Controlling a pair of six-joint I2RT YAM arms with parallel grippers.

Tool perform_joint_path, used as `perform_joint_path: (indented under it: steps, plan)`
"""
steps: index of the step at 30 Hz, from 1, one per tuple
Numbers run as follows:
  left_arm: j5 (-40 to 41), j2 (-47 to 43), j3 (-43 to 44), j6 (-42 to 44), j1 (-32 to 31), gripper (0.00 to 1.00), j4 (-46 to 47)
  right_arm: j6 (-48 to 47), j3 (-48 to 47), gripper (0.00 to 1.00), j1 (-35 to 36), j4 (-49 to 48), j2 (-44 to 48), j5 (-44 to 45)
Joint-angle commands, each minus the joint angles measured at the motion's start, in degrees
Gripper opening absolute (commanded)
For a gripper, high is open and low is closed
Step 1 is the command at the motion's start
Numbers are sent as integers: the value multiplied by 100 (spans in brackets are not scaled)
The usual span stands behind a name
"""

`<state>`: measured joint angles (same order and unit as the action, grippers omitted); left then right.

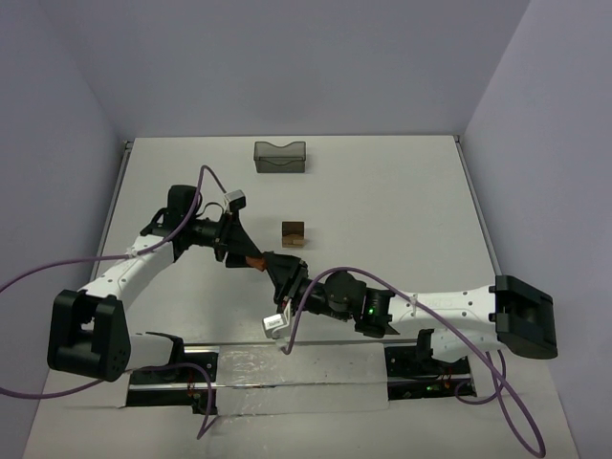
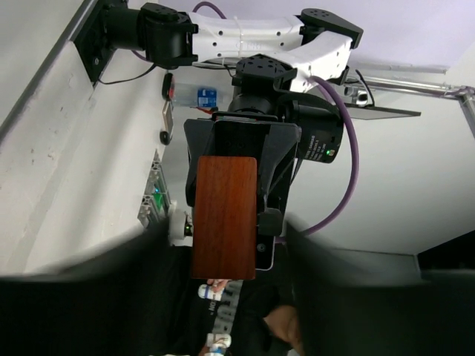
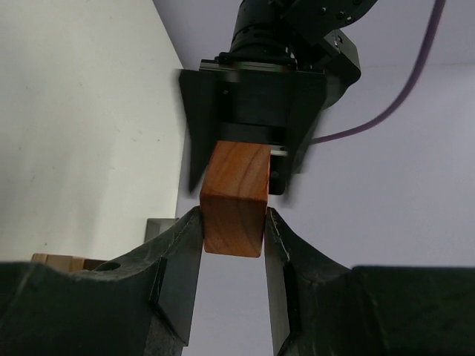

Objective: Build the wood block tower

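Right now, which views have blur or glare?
Top external: sharp, evenly lit, glare on the shiny strip at the near edge. Left wrist: reddish block crisp, own jaws a dark out-of-focus smear. Right wrist: block sharp, the other arm's jaws behind it blurred at the edges.

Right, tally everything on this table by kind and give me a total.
Robot arms: 2, left and right
Dark bin: 1
Reddish-brown block, held between the two arms: 1
Small stack of blocks on the table: 1, its pieces too small to count
Total: 5
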<state>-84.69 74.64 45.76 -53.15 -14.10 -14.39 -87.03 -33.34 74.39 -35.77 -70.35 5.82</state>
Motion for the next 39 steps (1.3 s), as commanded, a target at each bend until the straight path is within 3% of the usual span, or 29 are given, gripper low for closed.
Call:
perform_joint_path:
  steps: [1, 2, 9, 10, 12, 15, 21, 24, 29, 32, 35, 39]
  plan:
    - [-265, -2, 164, 366, 105, 90, -9, 164, -187, 35, 23, 182, 265, 31]
    - [-168, -1, 193, 514, 188, 99, -120, 244, -234, 35, 23, 289, 310, 63]
    - [311, 365, 786, 2150, 1131, 99, -1638, 1820, -968, 28, -377, 1832, 712, 54]
    - [332, 526, 970, 2528, 1240, 99, -1859, 2084, -1261, 24, -666, 2287, 716, -149]
    - [354, 877, 1325, 3243, 1383, 99, -2474, 2775, -1800, 0, -1313, 2925, 652, -602]
    - [330, 1258, 1729, 4055, 1559, 99, -3454, 3654, -2473, 0, -2079, 3593, 456, -1215]
    - [334, 1528, 2071, 4681, 1736, 99, -3755, 4499, -3309, 0, -3360, 4550, 72, -2788]
    - [488, 1514, 2135, 4811, 1753, 99, -3699, 4739, -3766, 2, -3837, 5085, -233, -3412]
    - [1769, 672, 1918, 3929, 1754, 99, -2269, 5455, -4956, 3, -4511, 6372, -1363, -4563]
    - [2365, -25, 1661, 3720, 1753, 99, -1317, 5878, -5522, 2, -4727, 6654, -1852, -5090]
    - [2856, -450, 1500, 3618, 1753, 99, -779, 6023, -5575, 1, -4811, 6585, -2033, -5323]
    - [3350, -556, 1506, 3661, 1753, 99, -661, 6172, -4978, 0, -4820, 6095, -1974, -5320]
